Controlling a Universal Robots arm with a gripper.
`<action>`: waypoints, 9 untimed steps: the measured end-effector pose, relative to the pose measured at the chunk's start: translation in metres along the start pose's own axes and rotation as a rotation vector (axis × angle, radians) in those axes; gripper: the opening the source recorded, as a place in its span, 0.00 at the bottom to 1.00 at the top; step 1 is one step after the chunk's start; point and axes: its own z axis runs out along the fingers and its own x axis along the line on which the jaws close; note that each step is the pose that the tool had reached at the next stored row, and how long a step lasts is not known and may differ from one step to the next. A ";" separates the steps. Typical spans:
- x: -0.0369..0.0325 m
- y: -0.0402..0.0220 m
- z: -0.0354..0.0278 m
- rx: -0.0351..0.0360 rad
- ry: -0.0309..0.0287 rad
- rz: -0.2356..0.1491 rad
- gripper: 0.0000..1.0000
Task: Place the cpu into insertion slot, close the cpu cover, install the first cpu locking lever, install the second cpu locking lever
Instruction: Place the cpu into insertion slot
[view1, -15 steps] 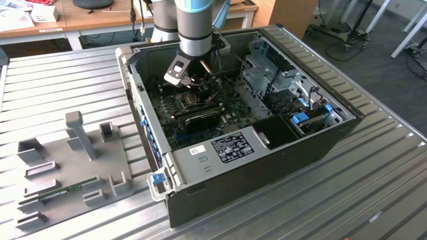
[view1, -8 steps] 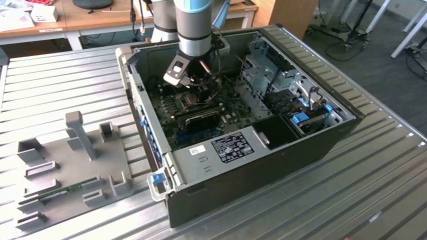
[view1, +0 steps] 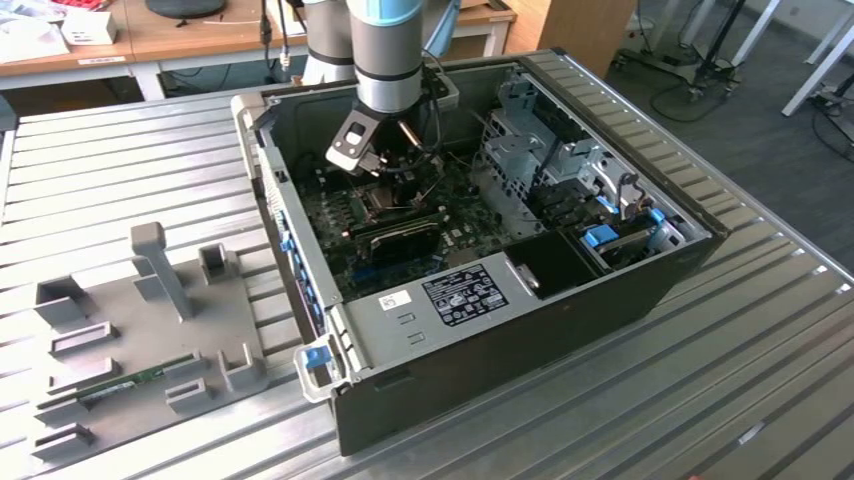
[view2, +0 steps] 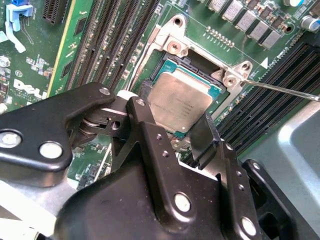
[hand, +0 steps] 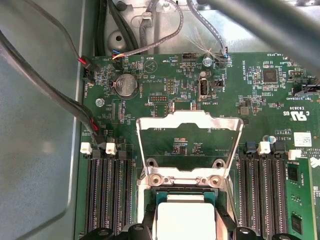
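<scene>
While a fixture plate (view1: 147, 335) lies on the desk (view1: 107, 150) at the exterior view's left and the computer case (view1: 534, 330) stands centre, the second wrist view has the gripper (view2: 170, 117) straddling the cpu (view2: 182, 97) in the insertion slot (view2: 170, 61); whether it grips cannot be told. The cpu cover (hand: 189, 119) is swung open.

The exterior view looks down slantwise from high and well back onto the open case (view1: 534, 300) on the table (view1: 134, 150). The arm (view1: 387, 50) enters at twelve o'clock and a tray (view1: 120, 300) lies at eight o'clock from the case. Both wrist views sit close inside the case. The first wrist view faces the board (hand: 260, 100) squarely, over the raised cover (hand: 235, 122). The second wrist view looks obliquely past the gripper (view2: 170, 117). Both wrist views share the cpu (view2: 182, 102), the slot (view2: 165, 65) and the memory slots (view2: 110, 40).
</scene>
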 end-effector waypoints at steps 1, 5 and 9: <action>0.0000 0.0000 0.0000 0.0000 -0.0001 0.000 0.54; 0.0000 -0.0001 0.0000 0.0001 -0.0001 0.000 0.54; -0.0001 -0.0002 0.0003 0.0002 -0.0002 0.000 0.54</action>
